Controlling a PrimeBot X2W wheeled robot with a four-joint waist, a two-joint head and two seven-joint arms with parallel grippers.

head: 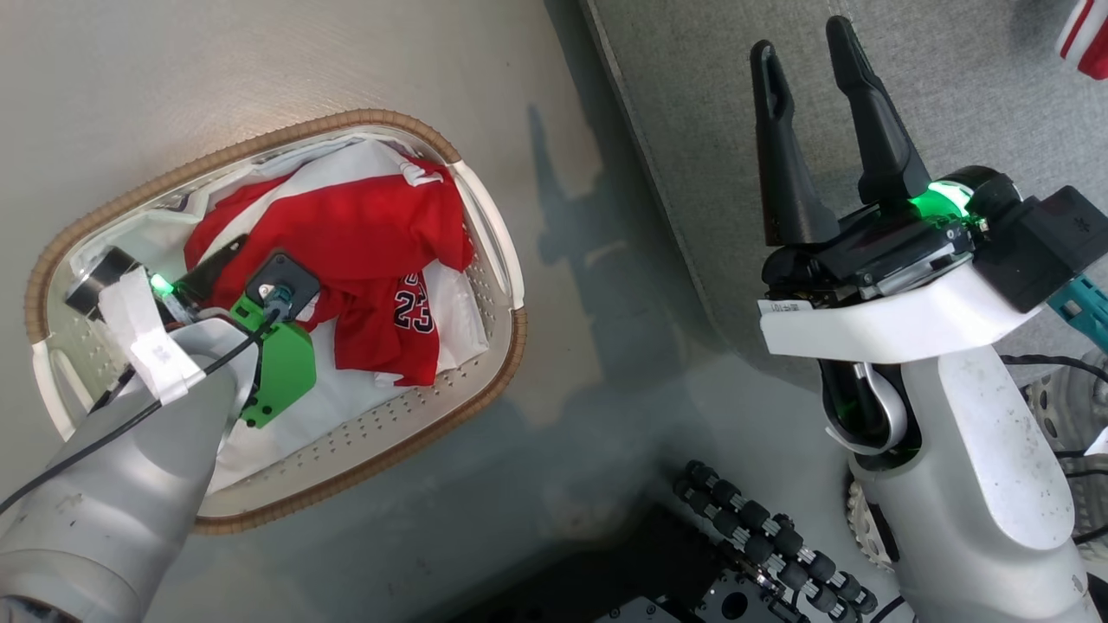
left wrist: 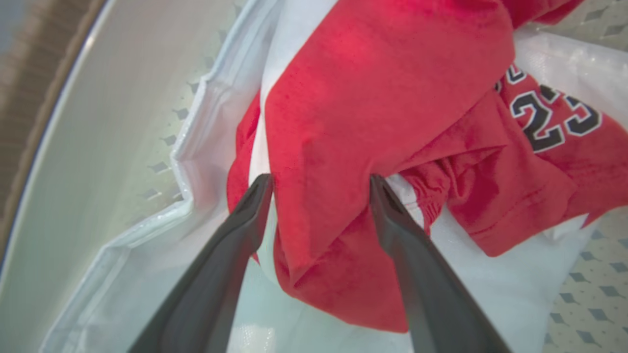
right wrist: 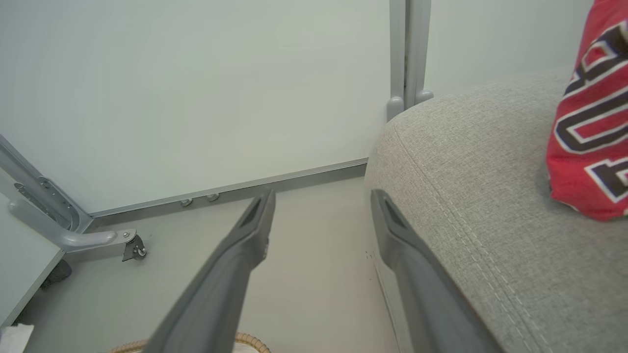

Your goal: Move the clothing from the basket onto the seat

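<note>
Red clothing (head: 363, 234) with white trim lies bunched in the basket (head: 381, 117). The basket sits on the floor (head: 563, 363) at 9 o'clock in the head view. Number 23 faces up at the pile's 5 o'clock edge. White sheet (left wrist: 490, 299) lines the basket beneath the pile.

Left gripper (left wrist: 319, 181): down inside the basket, at 8 o'clock of the pile. Jaws spread wide, one finger on each side of a raised red fold. The fold lies between them, not pinched.

Right gripper (head: 801, 39): at 2 o'clock in the head view, above the near edge of the seat (head: 710, 130), fingers pointing to 12 o'clock. Jaws wide apart, nothing between them. Well apart from the basket.

Seat: grey fabric with a stitched seam, filling 12 to 3 o'clock of the head view. Second red garment (right wrist: 593, 122), with dark white-edged lettering, lies on it at 3 o'clock in the right wrist view.
</note>
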